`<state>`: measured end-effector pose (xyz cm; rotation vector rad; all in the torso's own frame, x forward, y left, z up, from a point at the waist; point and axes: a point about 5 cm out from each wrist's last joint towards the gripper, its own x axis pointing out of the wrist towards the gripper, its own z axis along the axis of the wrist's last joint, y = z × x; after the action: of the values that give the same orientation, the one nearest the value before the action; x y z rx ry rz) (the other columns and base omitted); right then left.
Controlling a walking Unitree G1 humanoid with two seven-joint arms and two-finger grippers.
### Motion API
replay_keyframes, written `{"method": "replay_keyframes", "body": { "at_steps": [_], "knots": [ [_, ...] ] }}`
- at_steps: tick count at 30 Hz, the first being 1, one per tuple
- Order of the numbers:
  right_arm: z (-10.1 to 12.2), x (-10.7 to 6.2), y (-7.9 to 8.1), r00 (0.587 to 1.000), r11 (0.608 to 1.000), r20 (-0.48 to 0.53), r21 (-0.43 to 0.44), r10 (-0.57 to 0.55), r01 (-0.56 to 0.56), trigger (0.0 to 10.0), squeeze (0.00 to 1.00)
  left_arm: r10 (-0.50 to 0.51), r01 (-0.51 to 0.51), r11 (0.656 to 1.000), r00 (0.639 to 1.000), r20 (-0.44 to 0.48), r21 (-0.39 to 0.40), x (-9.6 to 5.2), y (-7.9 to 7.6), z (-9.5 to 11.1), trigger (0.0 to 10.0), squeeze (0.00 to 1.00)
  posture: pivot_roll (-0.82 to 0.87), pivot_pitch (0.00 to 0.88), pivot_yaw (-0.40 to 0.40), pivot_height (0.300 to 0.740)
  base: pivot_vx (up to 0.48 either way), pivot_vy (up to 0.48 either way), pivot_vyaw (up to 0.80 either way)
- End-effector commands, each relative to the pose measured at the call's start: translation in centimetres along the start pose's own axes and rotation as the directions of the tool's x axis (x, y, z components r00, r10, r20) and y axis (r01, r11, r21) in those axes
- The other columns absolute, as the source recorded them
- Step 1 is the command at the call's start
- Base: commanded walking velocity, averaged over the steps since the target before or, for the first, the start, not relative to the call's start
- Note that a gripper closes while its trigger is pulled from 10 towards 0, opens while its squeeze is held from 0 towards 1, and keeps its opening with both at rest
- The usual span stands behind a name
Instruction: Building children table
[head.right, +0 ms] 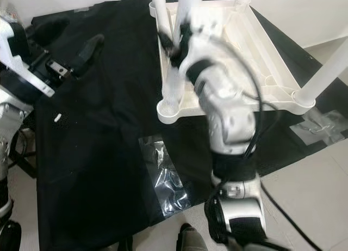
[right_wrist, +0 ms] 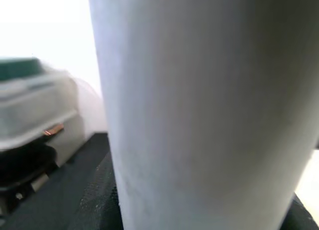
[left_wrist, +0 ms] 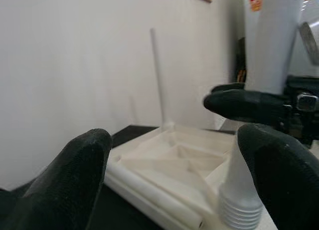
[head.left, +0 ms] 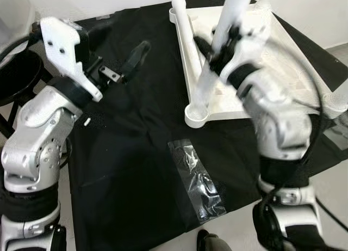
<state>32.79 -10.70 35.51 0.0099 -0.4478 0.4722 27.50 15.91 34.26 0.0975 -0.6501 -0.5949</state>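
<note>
A white children's table [head.left: 283, 49] lies upside down on a black cloth [head.left: 136, 153]. My right gripper [head.left: 218, 44] is shut on a white table leg [head.left: 202, 87], which is held tilted over the near-left corner socket [head.left: 197, 116]. The same leg [right_wrist: 199, 115] looms close in the right wrist view. A second loose leg [head.left: 187, 36] lies along the table's left edge. Another leg [head.right: 326, 68] stands in the right corner. My left gripper [head.right: 70, 38] hovers open and empty over the cloth left of the table, and its wrist view looks between its fingers [left_wrist: 84, 155] at the table.
An empty clear plastic bag [head.left: 198, 180] lies on the cloth near its front edge. A small white piece [head.left: 87, 121] rests on the cloth by my left arm. A black round stool [head.left: 19, 71] stands at the far left. Pale floor surrounds the cloth.
</note>
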Motion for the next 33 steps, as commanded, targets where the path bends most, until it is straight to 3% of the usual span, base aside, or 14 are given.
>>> {"method": "replay_keyframes", "body": {
  "at_steps": [1,4,6,8,10,12,14,17,21,24,26,30,33],
  "knots": [
    [0.5,0.2,1.1,0.996,0.996,0.027,0.024,0.080,-0.080,10.0,0.00,-0.037,0.037,0.999,0.999,-0.001,-0.010,0.2,-0.2,-0.2,10.0,0.00,-0.05,0.106,0.015,0.740,0.000,0.000,0.00],
    [0.4,0.4,1.5,0.992,0.991,0.020,0.034,0.125,-0.126,10.0,0.00,-0.055,0.055,0.998,0.999,-0.001,-0.024,0.4,-0.3,-0.3,10.0,0.00,-0.05,0.101,0.015,0.740,0.000,0.000,0.00],
    [-1.2,0.1,2.6,0.967,0.970,-0.073,0.027,0.244,-0.242,10.0,0.00,-0.074,0.074,0.996,0.997,0.007,-0.040,0.7,-0.5,-0.4,10.0,0.00,-0.05,0.095,0.014,0.740,0.000,0.000,0.00],
    [-1.2,0.1,2.6,0.967,0.970,-0.073,0.027,0.244,-0.242,10.0,0.00,-0.074,0.074,0.996,0.997,0.007,-0.040,0.7,-0.5,-0.4,10.0,0.00,-0.05,0.095,0.014,0.740,0.000,0.000,0.00],
    [-3.3,-0.7,3.5,0.918,0.937,-0.198,0.012,0.344,-0.349,10.0,0.00,-0.097,0.099,0.993,0.995,0.034,-0.063,1.0,-0.7,-0.1,10.0,0.00,-0.05,0.092,0.013,0.740,0.000,0.000,0.00],
    [-3.9,-0.8,3.4,0.913,0.940,-0.233,0.015,0.335,-0.341,10.0,0.00,-0.138,0.143,0.986,0.989,0.058,-0.082,1.2,-1.0,0.2,10.0,0.00,-0.05,0.088,0.010,0.740,0.000,0.000,0.00],
    [-4.3,-0.6,3.0,0.915,0.947,-0.256,0.004,0.311,-0.321,10.0,0.00,-0.273,0.281,0.954,0.958,0.088,-0.107,1.4,-2.2,0.8,10.0,0.00,-0.04,0.081,0.004,0.740,0.000,0.000,0.00],
    [-4.3,-0.3,3.0,0.916,0.947,-0.252,-0.001,0.311,-0.322,10.0,0.00,-0.354,0.365,0.923,0.930,0.099,-0.124,1.4,-3.1,0.9,10.0,0.00,-0.04,0.078,0.005,0.740,0.000,0.000,0.00],
    [-4.4,-0.3,4.1,0.900,0.926,-0.246,-0.023,0.359,-0.376,10.0,0.00,-0.387,0.396,0.902,0.918,0.086,-0.170,1.9,-3.9,0.4,10.0,0.00,-0.04,0.071,0.004,0.740,0.000,0.000,0.00],
    [-4.4,-0.3,4.6,0.891,0.915,-0.247,-0.038,0.382,-0.403,10.0,0.00,-0.392,0.399,0.898,0.917,0.071,-0.184,2.3,-4.2,0.0,10.0,0.00,-0.04,0.069,0.005,0.740,0.000,0.000,0.00],
    [-4.5,-0.8,5.6,0.856,0.873,-0.252,-0.074,0.451,-0.482,10.0,0.00,-0.273,0.275,0.936,0.961,0.038,-0.218,4.2,-3.4,-1.0,10.0,0.00,-0.04,0.065,0.016,0.740,0.000,0.000,0.00],
    [-4.4,-0.9,5.9,0.850,0.863,-0.243,-0.083,0.468,-0.499,10.0,0.00,-0.153,0.154,0.953,0.988,0.023,-0.262,5.3,-1.9,-1.4,10.0,0.00,-0.05,0.062,0.021,0.740,0.000,0.000,0.00],
    [-4.4,-0.9,5.9,0.850,0.863,-0.241,-0.084,0.468,-0.498,10.0,0.00,-0.133,0.136,0.945,0.991,0.031,-0.296,5.3,-1.5,-1.4,10.0,0.00,-0.05,0.060,0.021,0.740,0.000,0.000,0.00]
  ]
}}
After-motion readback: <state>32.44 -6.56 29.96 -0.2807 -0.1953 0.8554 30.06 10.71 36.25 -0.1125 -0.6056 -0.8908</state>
